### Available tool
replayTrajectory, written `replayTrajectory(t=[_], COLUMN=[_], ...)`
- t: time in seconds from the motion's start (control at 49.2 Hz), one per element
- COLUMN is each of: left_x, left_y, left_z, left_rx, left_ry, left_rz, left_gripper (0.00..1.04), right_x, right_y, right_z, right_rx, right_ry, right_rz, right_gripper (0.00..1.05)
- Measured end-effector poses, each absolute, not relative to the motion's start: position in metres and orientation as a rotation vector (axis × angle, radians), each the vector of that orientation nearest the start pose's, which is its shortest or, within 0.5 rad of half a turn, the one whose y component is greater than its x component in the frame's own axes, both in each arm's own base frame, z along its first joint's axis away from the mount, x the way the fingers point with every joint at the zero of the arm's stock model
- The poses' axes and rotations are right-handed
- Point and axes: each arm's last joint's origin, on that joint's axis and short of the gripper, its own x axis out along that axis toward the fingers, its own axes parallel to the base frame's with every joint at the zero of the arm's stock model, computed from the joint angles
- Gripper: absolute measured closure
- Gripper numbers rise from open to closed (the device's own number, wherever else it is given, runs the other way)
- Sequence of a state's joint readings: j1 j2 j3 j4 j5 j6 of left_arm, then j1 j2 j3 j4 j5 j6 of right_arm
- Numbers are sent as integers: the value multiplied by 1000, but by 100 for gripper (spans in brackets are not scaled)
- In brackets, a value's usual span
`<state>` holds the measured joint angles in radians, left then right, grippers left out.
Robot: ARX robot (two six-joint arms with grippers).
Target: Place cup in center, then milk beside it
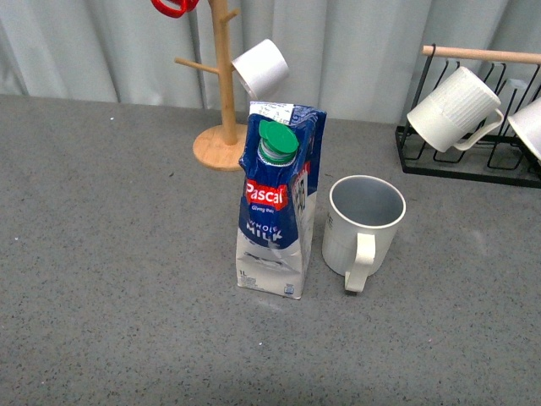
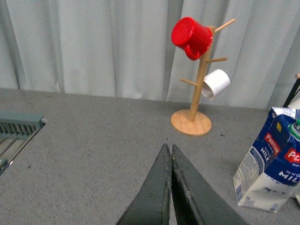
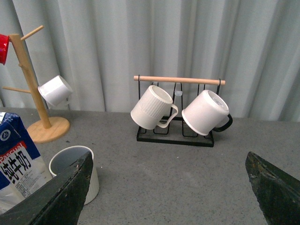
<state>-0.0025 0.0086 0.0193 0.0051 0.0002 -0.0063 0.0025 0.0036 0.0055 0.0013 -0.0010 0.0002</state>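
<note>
The cup [image 1: 365, 222], a white mug with a pale grey inside, stands upright mid-table with its handle toward me. The blue-and-white milk [image 1: 275, 211] carton with a green cap stands just to its left, a small gap between them. Neither arm shows in the front view. In the left wrist view my left gripper [image 2: 169, 149] is shut with nothing in it, over bare table, with the milk [image 2: 269, 168] off to one side. My right gripper [image 3: 171, 187] stands wide open and holds nothing, with the cup [image 3: 75, 163] and milk [image 3: 16, 164] beside one finger.
A wooden mug tree [image 1: 223, 93] stands behind the milk with a red cup [image 1: 173, 7] and a small white cup [image 1: 260, 68]. A black rack [image 1: 473, 162] at the back right holds a ribbed white mug [image 1: 452, 110]. A grey grille [image 2: 18, 126] lies beyond the left gripper.
</note>
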Motion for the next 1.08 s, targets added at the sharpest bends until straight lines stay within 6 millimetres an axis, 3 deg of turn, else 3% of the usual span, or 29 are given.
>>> replayTrajectory(t=[0.081,0.285,0.59,1.078], left_x=[97,97,97,97], left_y=[0,0,0,0], left_z=[170,170,170,170], left_rx=[-6,-7,-7,-4], left_ry=[-16,-15,-15,-15], left_rz=[-3,-3,-3,-3], left_gripper=[101,56,8,7], right_x=[98,98,98,98], right_y=[0,0,0,0], right_z=[165,165,165,165], right_rx=[0,0,0,0], right_ry=[-3,-3,-3,-3], right_rz=[4,4,4,4], right_gripper=[9,9,9,9])
